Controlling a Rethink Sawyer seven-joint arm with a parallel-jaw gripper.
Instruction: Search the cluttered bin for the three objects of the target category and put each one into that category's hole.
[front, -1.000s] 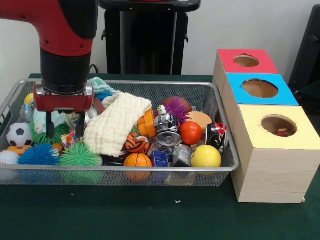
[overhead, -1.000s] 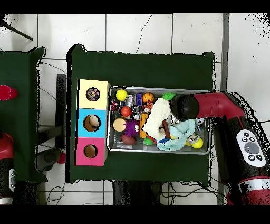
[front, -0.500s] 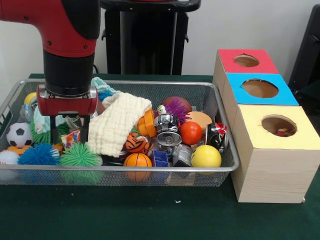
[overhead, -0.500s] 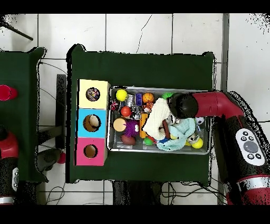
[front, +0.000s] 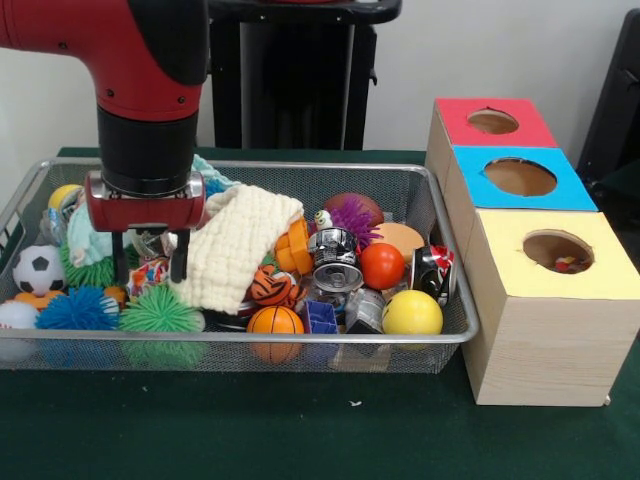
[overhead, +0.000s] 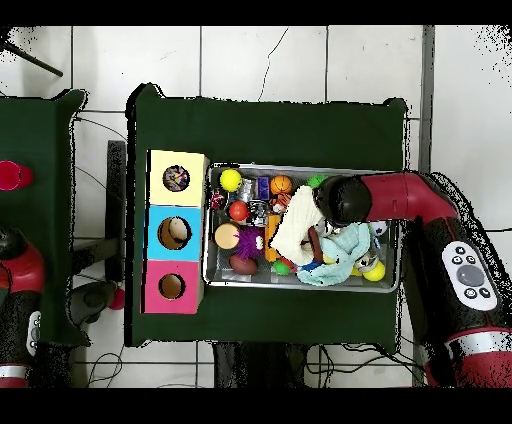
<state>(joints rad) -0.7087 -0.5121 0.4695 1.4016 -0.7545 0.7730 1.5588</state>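
Green surface (front: 300, 430): tool (front: 150, 270), prongs apart, is crowded by cream cloth (front: 235, 245) and spiky green ball (front: 158, 312) in wire bin (front: 420, 190).

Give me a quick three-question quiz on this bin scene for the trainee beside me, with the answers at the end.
1. True or false: the gripper hangs open over the left part of the wire bin in the front view.
2. Which box has something showing inside its hole: A red box, B blue box, C yellow box?
3. Fill in: the cream cloth lies draped over other items, just above the ____-striped ball.

Key: 1 true. 2 C. 3 tiger (orange and black).
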